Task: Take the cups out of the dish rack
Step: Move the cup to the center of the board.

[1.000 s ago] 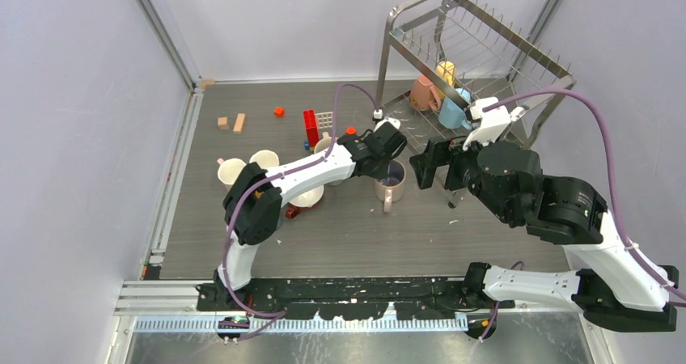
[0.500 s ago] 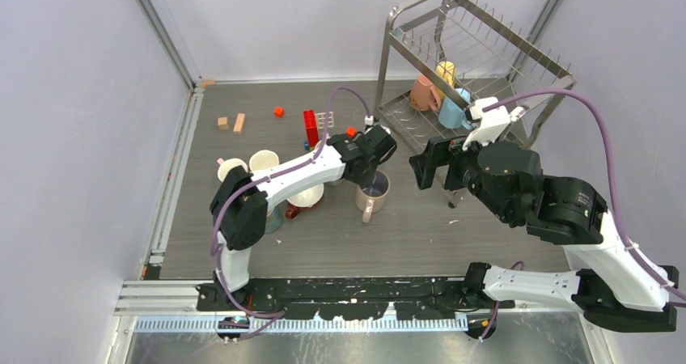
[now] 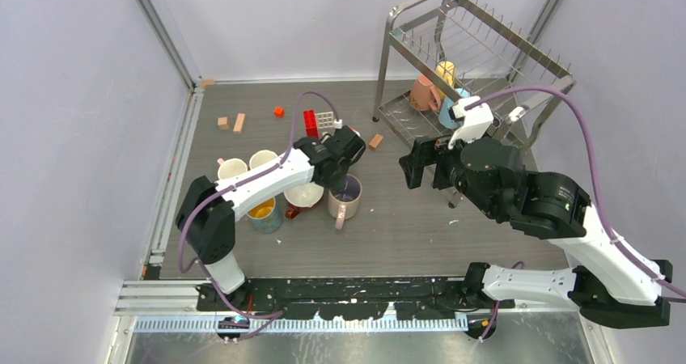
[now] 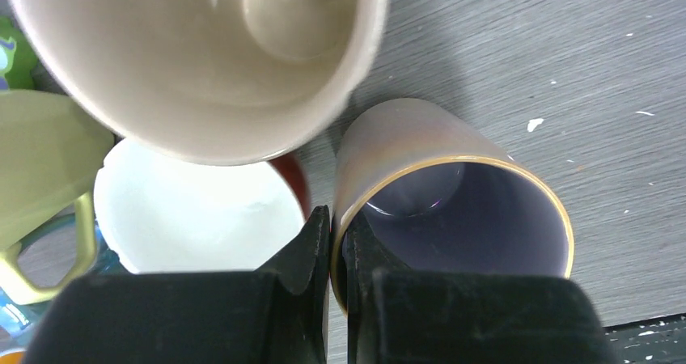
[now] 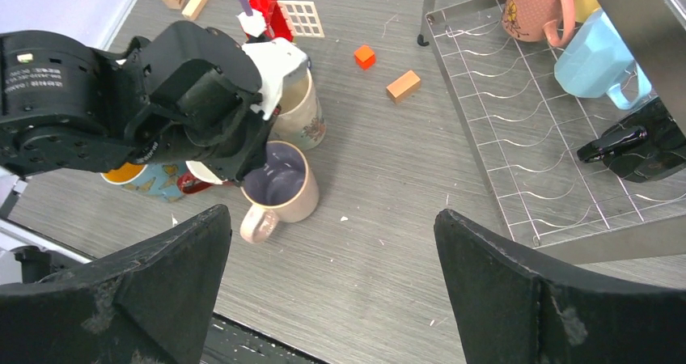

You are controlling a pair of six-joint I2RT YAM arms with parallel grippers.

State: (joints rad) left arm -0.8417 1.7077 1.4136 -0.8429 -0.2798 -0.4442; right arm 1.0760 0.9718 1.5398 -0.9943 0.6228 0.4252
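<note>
**Grey table (image 3: 421,234), overhead view.** Pale walls bound it, and a metal rail (image 3: 171,186) runs along its left edge.

- **Rack:** The dish rack (image 3: 485,48) fills the upper right corner. Its lower tier holds 4 cups: a pink mug (image 3: 422,93), a yellow mug (image 3: 446,73) behind it, a black mug, and a light-blue mug (image 3: 450,112) partly hidden by the right wrist.
- **Right arm:** The right gripper (image 3: 426,166) hangs just in front of the lower tier, jaws spread wide, holding nothing.
- **Left arm:** It reaches to frame centre. The left gripper (image 4: 333,247) is clamped on the rim of an upright tan mug (image 3: 346,201), with 1 finger inside and 1 outside. The mug's handle points toward the bottom of the frame.
- **Obstacles:** Just left of the tan mug stands a dark-red, white-lined mug (image 3: 304,196). Further left are a teal mug (image 3: 264,216) and 2 cream mugs (image 3: 232,170), closing off that side.
- **Open room:** Bare table lies between the tan mug and the rack, and across the lower centre.
- **Small items, upper centre:** a red block tower (image 3: 310,124), a wooden block (image 3: 375,141) and an orange cube (image 3: 278,112).
</note>
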